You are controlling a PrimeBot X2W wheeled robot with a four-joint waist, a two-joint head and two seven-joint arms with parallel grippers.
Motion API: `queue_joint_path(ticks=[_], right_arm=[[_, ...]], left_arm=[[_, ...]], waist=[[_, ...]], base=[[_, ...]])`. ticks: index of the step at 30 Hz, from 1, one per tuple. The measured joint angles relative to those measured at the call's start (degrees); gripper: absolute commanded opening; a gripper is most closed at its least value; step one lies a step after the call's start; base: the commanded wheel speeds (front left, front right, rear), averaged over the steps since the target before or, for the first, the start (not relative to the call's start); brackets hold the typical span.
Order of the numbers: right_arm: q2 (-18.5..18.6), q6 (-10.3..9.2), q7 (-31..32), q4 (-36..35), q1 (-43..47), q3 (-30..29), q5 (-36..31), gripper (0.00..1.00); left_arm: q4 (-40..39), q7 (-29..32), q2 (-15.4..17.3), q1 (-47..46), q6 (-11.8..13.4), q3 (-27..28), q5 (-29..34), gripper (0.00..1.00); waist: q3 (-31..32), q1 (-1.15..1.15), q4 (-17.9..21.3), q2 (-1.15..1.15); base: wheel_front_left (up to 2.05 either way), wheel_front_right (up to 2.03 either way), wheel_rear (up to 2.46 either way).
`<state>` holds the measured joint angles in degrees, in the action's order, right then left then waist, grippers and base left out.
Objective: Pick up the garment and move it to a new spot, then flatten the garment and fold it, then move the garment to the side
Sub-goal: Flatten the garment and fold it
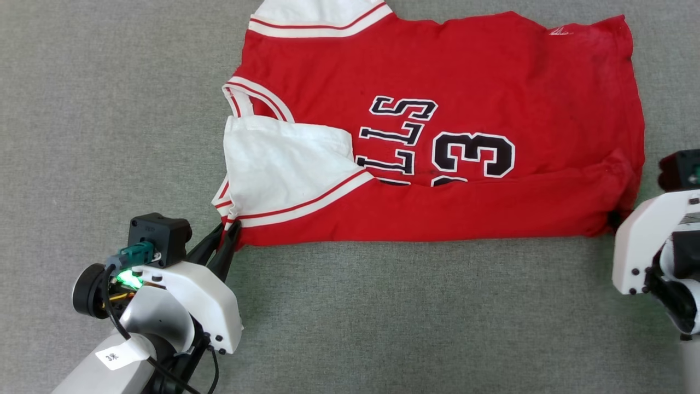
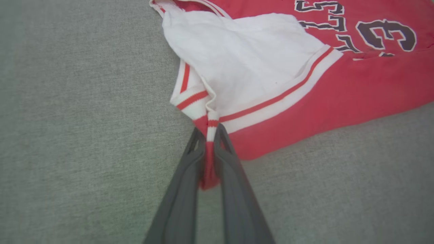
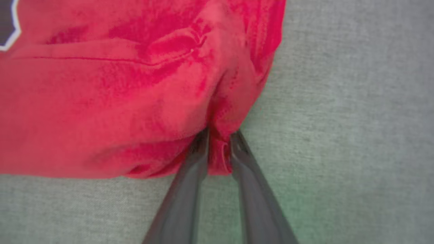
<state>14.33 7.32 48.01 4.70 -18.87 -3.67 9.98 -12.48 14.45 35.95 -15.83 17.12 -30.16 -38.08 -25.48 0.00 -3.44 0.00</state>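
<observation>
Has the garment (image 1: 492, 71) flat on the grey surface (image 1: 98, 109), near long edge and one white sleeve folded over the lettering. Looks mid-fold, with more folding and the move aside to do. Reaches low to both near corners, left gripper (image 1: 228, 232) clamped on striped sleeve trim, right gripper (image 3: 218, 145) pinching the red hem corner.

Red soft-fabric jersey T-shirt (image 1: 492, 82) — white sleeves with red-white stripe trim, black white-outlined letters and number 23 — on a flecked grey fabric-covered desk (image 1: 109, 109).
</observation>
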Motion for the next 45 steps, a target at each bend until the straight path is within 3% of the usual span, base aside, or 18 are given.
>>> queue_joint_path(ticks=[14, 27, 34, 42, 43, 44, 45], right_arm=[[2.2, 0.19, -0.5, 1.8, 3.4, 0.6, 5.2, 0.00], [7.1, 0.21, 3.8, -6.7, 16.7, -1.0, 9.8, 0.00], [6.7, 0.20, 4.3, -7.6, 21.6, -2.0, 9.7, 0.00], [4.8, 0.20, 1.3, -3.4, 21.7, -1.9, 9.3, 0.00], [4.5, 0.20, 0.8, -2.9, 21.5, -2.1, 9.3, 0.00], [4.5, 0.20, -0.1, -2.4, 21.3, -2.0, 9.3, 1.00], [4.5, 0.20, -0.2, -2.1, 21.1, -1.8, 9.4, 1.00]], left_arm=[[6.5, 0.5, 2.2, 2.6, -2.8, -1.6, -1.4, 0.00], [3.3, 1.3, 5.0, 12.7, -2.4, -4.4, -3.0, 0.00], [2.6, 2.3, 4.7, 15.7, -2.2, -6.2, -3.9, 0.00], [5.9, 2.5, 2.8, 15.3, -3.0, -7.2, -4.5, 0.00], [6.4, 2.3, 2.6, 15.2, -3.2, -7.3, -4.5, 0.18], [7.4, 1.9, 2.2, 14.9, -3.5, -7.4, -4.5, 0.94], [7.9, 1.4, 1.9, 14.6, -3.5, -7.4, -4.5, 1.00]], waist=[[7.0, 0.01, 1.3, 0.00], [14.2, 0.00, 3.5, 0.00], [14.7, 0.00, 3.8, 0.00], [13.6, 0.00, 3.7, 0.00], [13.6, 0.00, 3.7, 0.00], [13.5, 0.00, 3.7, 0.00], [13.5, 0.00, 3.7, 0.00]], base=[[0.00, 0.00, 0.00], [0.00, 0.00, 0.00], [0.00, 0.00, 0.00], [0.00, 0.00, 0.00], [0.00, 0.00, 0.00], [0.00, 0.00, 0.00], [0.00, 0.00, 0.00]])
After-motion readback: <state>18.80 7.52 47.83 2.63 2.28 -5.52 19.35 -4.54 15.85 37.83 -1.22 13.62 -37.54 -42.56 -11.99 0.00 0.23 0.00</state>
